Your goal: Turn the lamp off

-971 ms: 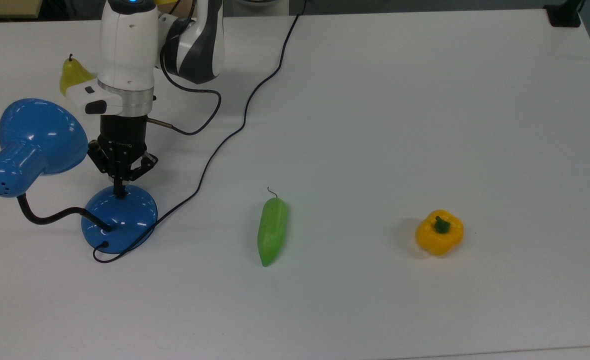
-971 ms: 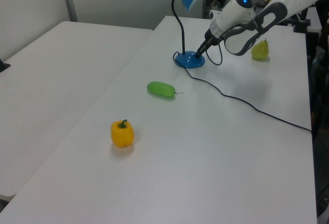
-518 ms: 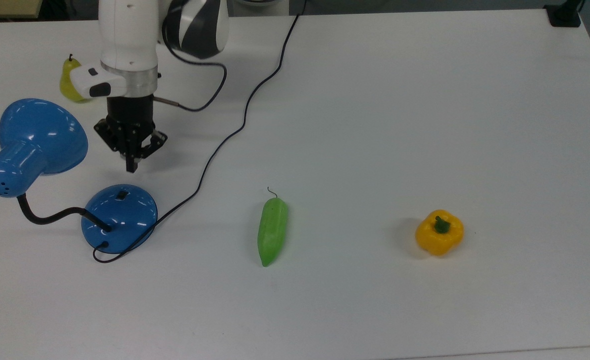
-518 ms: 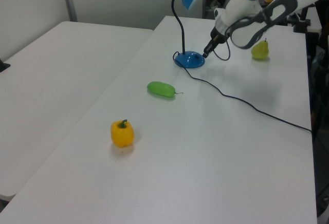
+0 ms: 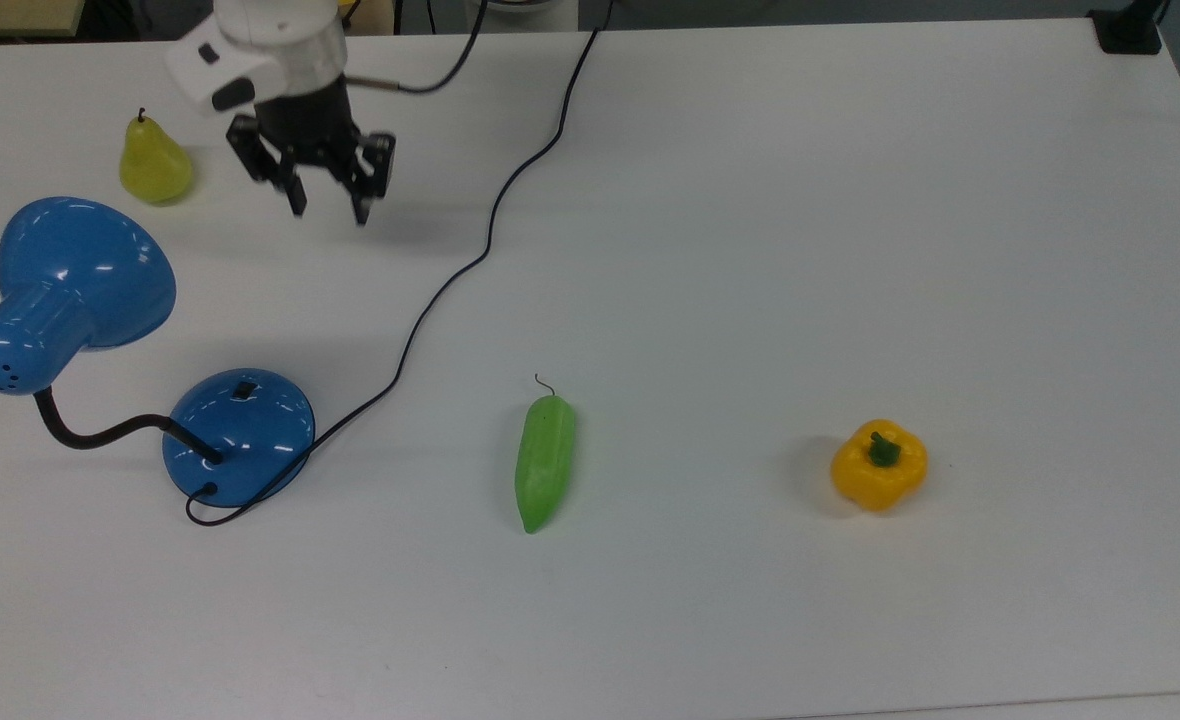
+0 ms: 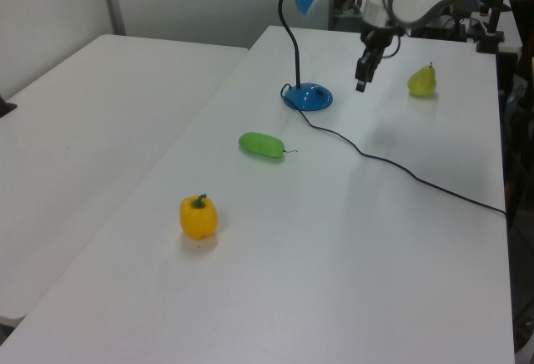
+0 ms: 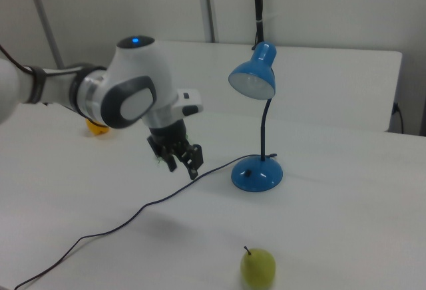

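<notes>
**Gripper hanging clear of the lamp, jaws apart**

One arm is working this table, and its gripper is hanging in the upper left of the top view with its two fingers spread and nothing between them. It is sitting well apart from the lamp, above bare table between the pear and the black cord. In the right view the gripper is hovering off the surface at the frame's centre left, pointing down.

The lamp is standing at the left edge of the top view, its domed base resting flat near the lower left and the switch facing up on the dome's upper part, which is leaving it reachable from above. The gooseneck is bending the shade out to the side of the base, so nothing is covering the switch. In the right view the shade is looking unlit, so the task is probably done.

Lying lower in the top view, a green cucumber at centre and a yellow pepper at right are sitting far from any path to the lamp.
</notes>
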Available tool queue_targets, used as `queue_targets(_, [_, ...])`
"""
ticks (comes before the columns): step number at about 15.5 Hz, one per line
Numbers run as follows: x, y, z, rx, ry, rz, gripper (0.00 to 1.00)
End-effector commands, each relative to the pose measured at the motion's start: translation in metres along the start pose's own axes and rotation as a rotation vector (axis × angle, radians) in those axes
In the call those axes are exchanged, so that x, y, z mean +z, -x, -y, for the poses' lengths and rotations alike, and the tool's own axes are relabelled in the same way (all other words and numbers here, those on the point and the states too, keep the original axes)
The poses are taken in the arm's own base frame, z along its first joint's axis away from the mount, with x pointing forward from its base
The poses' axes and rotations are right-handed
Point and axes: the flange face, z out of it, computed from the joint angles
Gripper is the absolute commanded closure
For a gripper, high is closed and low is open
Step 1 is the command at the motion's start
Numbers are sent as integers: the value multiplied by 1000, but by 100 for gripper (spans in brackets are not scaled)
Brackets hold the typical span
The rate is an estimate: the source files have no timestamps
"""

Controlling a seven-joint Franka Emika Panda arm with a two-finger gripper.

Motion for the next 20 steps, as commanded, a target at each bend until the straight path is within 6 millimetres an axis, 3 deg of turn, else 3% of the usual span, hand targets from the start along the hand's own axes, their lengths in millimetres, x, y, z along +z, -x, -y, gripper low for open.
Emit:
queue_targets(1, [-64, 23, 6, -12, -34, 90, 0])
queue_targets(5, [-119, 26, 20, 18, -54, 134, 0])
queue_targets(10, [-166, 20, 81, 121, -52, 102, 0])
queue_targets(13, [-179, 20, 114, 95, -90, 86, 0])
queue_targets(16, [-188, 16, 121, 59, -97, 56, 0])
queue_targets(20, [-182, 15, 140, -95, -88, 38, 0])
